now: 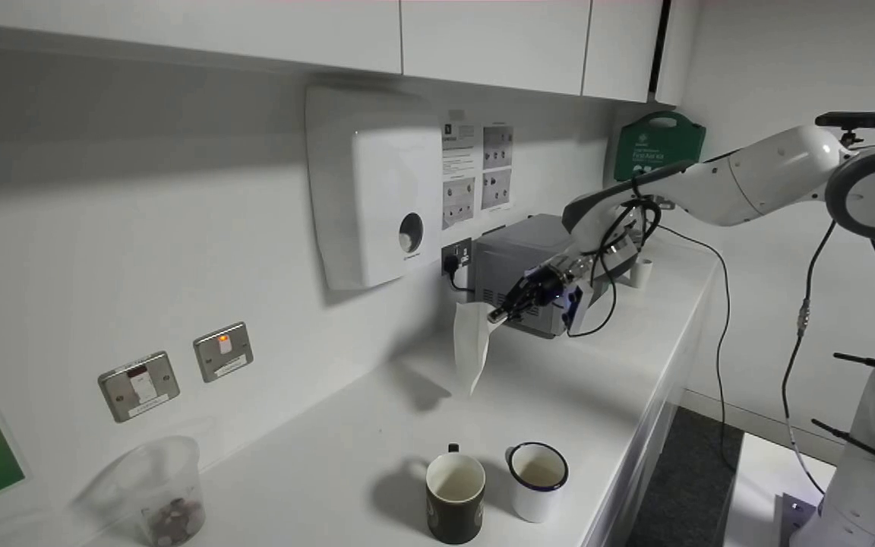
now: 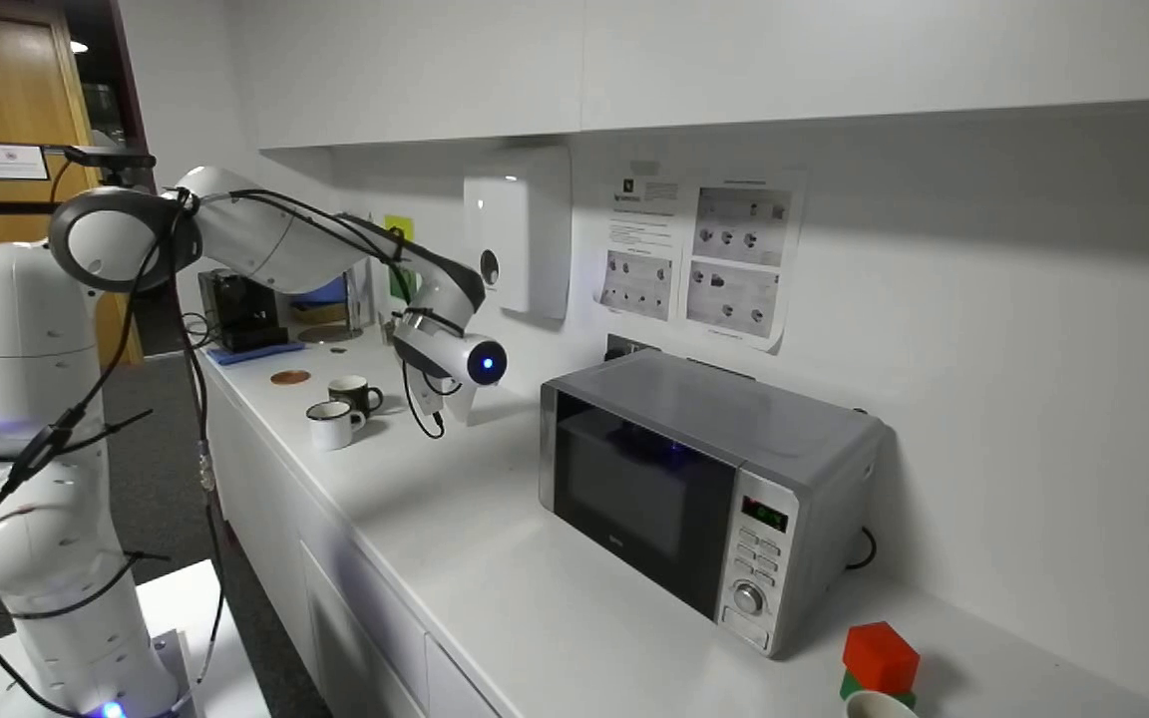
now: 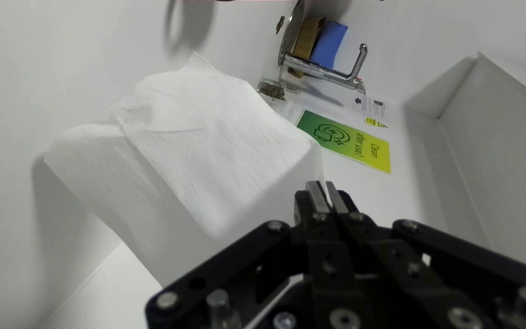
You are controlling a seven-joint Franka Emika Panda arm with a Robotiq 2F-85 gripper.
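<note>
The gripper (image 3: 324, 187) pinches the paper towel (image 3: 226, 151) by an edge — a firm grip and slow moves suit it, hanging limp left of the microwave (image 1: 513, 243) in an exterior view

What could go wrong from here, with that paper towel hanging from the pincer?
The pincer grips the paper towel near one edge, so it might slip or tear if pulled. The loose part hangs down and could brush the dark mug or the white enamel mug if carried low over them. The paper towel also fills much of the wrist view, so the counter behind it could be misjudged.
</note>
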